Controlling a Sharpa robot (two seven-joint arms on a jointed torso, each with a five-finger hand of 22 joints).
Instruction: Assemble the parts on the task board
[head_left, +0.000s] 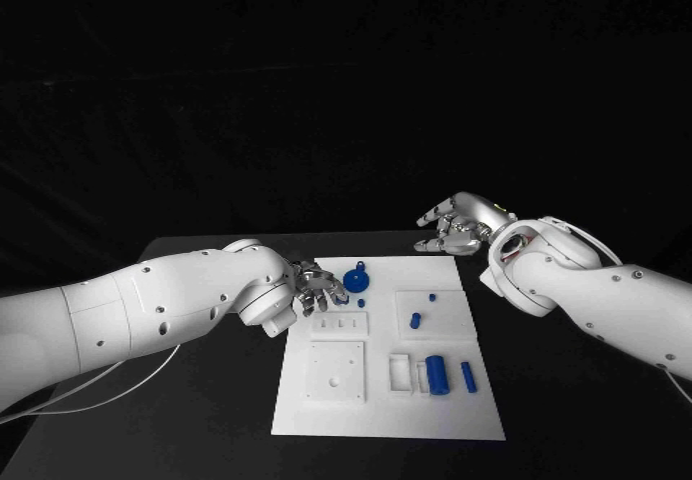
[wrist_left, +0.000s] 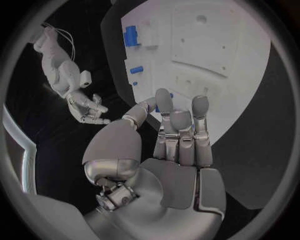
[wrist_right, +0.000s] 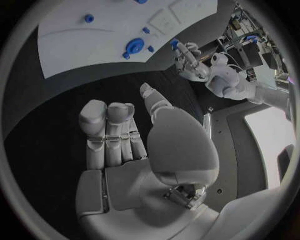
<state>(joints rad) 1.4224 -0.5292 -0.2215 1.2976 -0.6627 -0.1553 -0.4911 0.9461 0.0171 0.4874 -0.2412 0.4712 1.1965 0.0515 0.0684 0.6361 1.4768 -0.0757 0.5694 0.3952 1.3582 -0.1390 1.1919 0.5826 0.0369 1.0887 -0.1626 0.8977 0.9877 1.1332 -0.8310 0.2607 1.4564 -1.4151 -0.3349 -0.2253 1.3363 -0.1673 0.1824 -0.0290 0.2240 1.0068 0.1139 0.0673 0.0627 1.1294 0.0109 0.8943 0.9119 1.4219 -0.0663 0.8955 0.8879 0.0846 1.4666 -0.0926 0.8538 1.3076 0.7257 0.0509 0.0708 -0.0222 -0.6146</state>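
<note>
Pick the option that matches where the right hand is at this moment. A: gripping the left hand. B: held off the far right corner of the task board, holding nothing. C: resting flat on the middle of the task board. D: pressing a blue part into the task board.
B: the right hand hangs beyond the task board's far right corner, fingers apart and holding nothing.

Left hand (head_left: 312, 290) pinching, right hand (head_left: 459, 224) empty.
</note>
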